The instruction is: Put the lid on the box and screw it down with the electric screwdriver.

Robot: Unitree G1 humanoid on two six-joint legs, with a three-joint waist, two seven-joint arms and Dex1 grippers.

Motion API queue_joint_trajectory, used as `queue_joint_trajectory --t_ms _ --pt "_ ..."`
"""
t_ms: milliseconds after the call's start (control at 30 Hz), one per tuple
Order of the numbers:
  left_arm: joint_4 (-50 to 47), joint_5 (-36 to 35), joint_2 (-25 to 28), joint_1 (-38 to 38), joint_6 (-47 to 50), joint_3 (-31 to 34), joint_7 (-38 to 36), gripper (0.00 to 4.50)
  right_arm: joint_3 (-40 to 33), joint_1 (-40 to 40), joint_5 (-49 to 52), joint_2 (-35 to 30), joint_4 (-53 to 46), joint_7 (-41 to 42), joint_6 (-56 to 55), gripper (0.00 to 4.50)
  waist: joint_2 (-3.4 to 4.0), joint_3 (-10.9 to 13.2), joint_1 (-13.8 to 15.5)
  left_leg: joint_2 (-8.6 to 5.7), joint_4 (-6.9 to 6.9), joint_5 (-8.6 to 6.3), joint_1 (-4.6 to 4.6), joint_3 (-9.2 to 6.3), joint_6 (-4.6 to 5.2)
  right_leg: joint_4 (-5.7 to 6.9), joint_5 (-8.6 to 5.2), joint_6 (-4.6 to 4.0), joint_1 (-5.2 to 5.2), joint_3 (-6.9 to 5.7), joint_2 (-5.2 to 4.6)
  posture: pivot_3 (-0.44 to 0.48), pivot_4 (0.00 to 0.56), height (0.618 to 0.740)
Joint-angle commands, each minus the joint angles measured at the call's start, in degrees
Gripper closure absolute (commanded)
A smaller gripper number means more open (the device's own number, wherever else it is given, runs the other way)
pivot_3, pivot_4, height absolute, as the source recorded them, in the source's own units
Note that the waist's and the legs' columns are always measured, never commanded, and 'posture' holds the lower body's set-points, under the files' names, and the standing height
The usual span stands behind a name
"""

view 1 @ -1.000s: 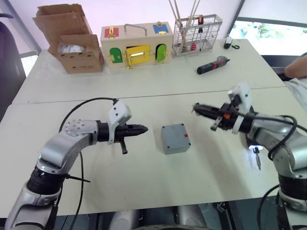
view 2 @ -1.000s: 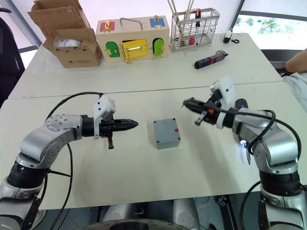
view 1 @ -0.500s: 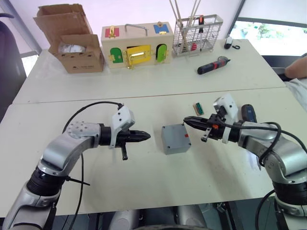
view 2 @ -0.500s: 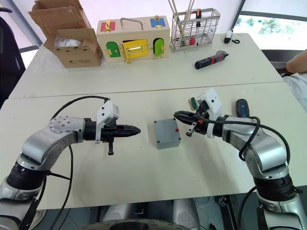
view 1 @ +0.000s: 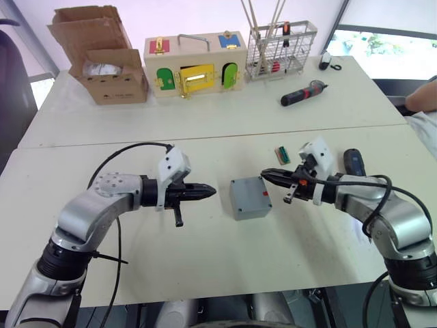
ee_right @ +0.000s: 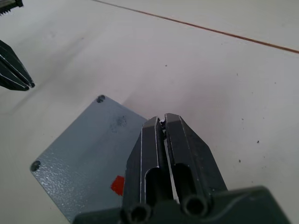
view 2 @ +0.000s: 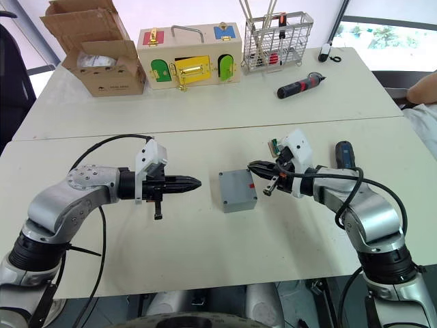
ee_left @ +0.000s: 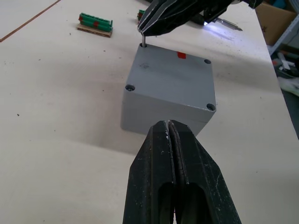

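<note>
On the near table, left of centre, our left gripper (view 1: 210, 192) hangs well above the surface with its fingers pressed together and nothing between them, pointing toward the box (view 1: 250, 197) and a little apart from it; the box sits in the middle of the near table with the lid (ee_left: 173, 79) already on top, so we judge the first half of the task done; three corner holes look to have screws seated, though we cannot tell how tight they are. At the box's far right corner our right gripper (view 2: 252, 166) has its fingers closed on a small screw (ee_left: 144, 41), held upright with its tip at the corner hole; that fourth screw looks to be the step in hand. What is left, as we read it, is to drop that screw in and then drive the screws down; the electric screwdriver (view 1: 354, 160) lies on the table behind our right forearm, untouched, so it must yet be picked up.

Round about: a small green connector block (view 1: 280, 154) lies just beyond the right gripper; on the far table stand a cardboard box (view 1: 102, 55), a wooden box with coloured doors (view 1: 194, 65), a wire basket (view 1: 280, 41) and a red-and-black screwdriver (view 1: 303, 93); none of them stands in the way.
</note>
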Motion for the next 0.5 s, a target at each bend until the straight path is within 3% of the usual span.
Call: queue_joint_trajectory --t_ms 33,133,233,367,500 --pt "-1.7 -1.3 0.0 -0.2 0.0 1.9 0.3 4.50 0.1 -1.0 -0.6 -0.1 -0.4 0.3 -1.0 4.44 0.00 0.0 0.0 0.00 0.00 0.00 0.00 0.00 0.00 0.00 0.00 0.00 0.00 0.00 0.00 0.000 0.150 0.737" --pt "-1.9 -1.8 -0.1 -0.2 0.2 2.1 0.5 4.50 0.5 -1.3 -1.4 0.2 0.0 -0.1 -1.5 4.44 0.00 0.0 0.0 0.00 0.00 0.00 0.00 0.00 0.00 0.00 0.00 0.00 0.00 0.00 0.00 0.000 0.150 0.737" --pt "-1.4 -1.8 0.0 -0.3 -0.1 2.0 0.3 4.50 0.5 -1.6 -2.2 0.1 0.3 0.0 -2.3 3.23 0.00 0.0 0.0 0.00 0.00 0.00 0.00 0.00 0.00 0.00 0.00 0.00 0.00 0.00 0.00 0.000 0.150 0.737" --pt "0.6 -2.7 -1.4 -1.8 -0.8 2.3 0.0 4.50 -1.0 -2.8 -1.9 -0.9 -0.1 0.3 -1.4 1.16 0.00 0.0 0.0 0.00 0.00 0.00 0.00 0.00 0.00 0.00 0.00 0.00 0.00 0.00 0.00 0.000 0.150 0.737" --pt "1.6 -2.8 -2.8 -4.4 -1.5 0.9 -1.7 4.50 -8.6 -5.1 5.0 -4.3 -2.8 0.9 7.0 0.05 -0.02 0.0 0.3 -0.01 0.04 0.00 -0.01 0.00 0.00 0.00 0.00 0.00 0.00 -0.01 0.00 0.000 0.150 0.737"
